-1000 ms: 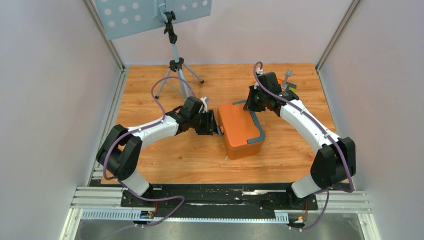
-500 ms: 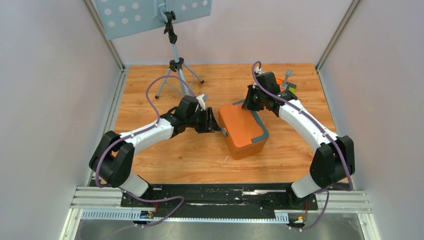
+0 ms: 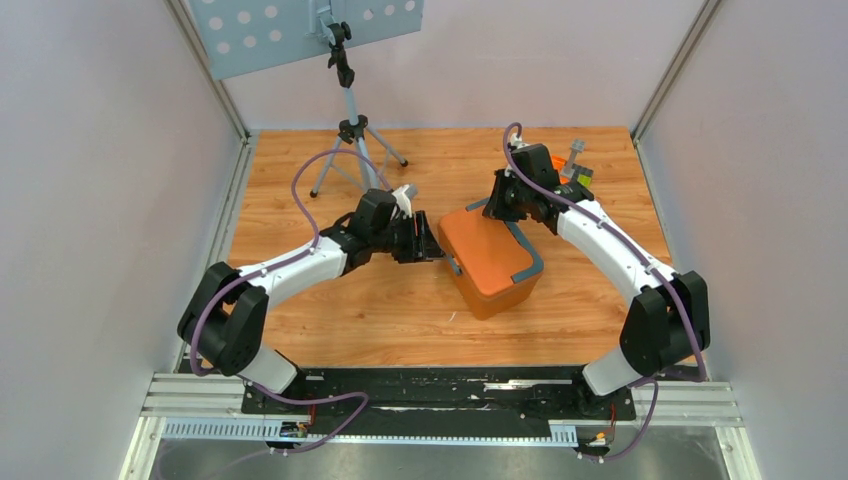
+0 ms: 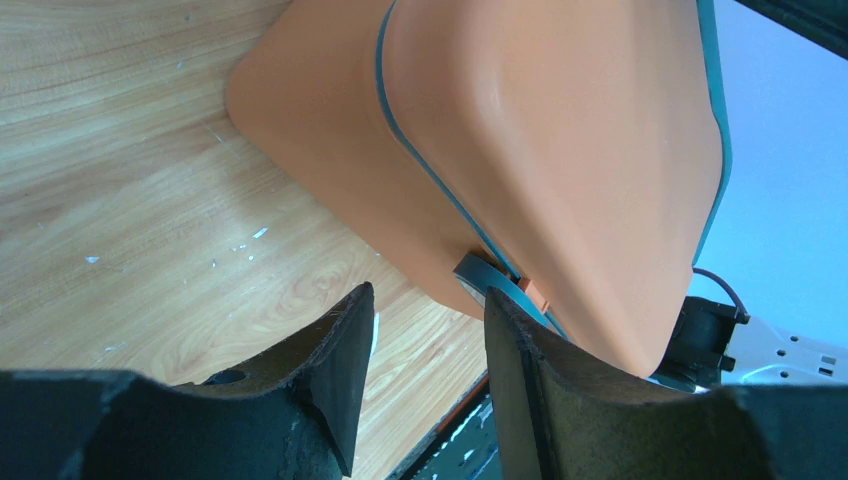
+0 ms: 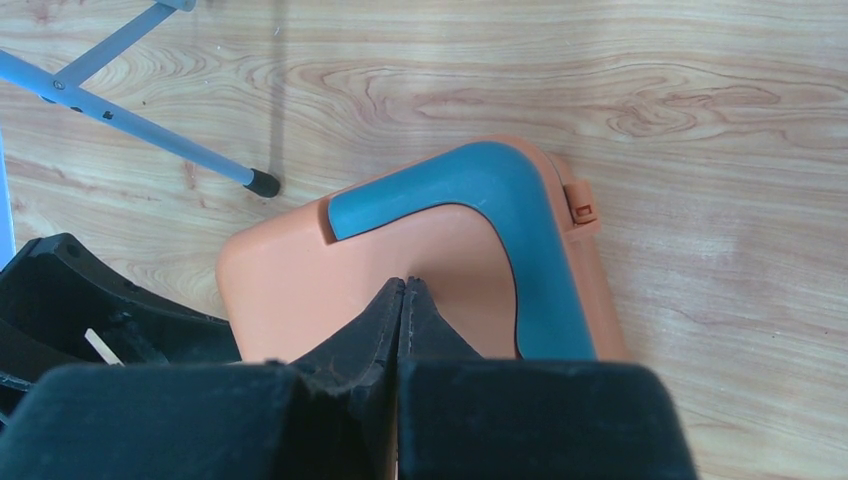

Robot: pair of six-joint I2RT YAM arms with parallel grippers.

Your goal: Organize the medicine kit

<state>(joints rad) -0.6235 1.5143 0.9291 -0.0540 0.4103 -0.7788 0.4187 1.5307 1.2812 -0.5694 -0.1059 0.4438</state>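
Note:
The orange medicine kit box (image 3: 489, 258) with a blue-grey handle (image 3: 524, 250) sits closed in the middle of the table. My left gripper (image 3: 437, 251) is open at the box's left side, beside its grey latch (image 4: 492, 281). The box fills much of the left wrist view (image 4: 560, 130). My right gripper (image 3: 496, 209) is shut and empty, its tips resting on the lid's far edge (image 5: 402, 285). The lid and handle (image 5: 500, 220) show below it in the right wrist view.
A music stand (image 3: 352, 140) stands at the back left, and one leg (image 5: 150, 140) shows in the right wrist view. A few small items (image 3: 578, 170) lie at the back right behind the right arm. Walls enclose the table on both sides.
The box has turned and slid a little to the right. My left gripper has moved up along the box's left side. The right gripper stays on the lid's far edge.

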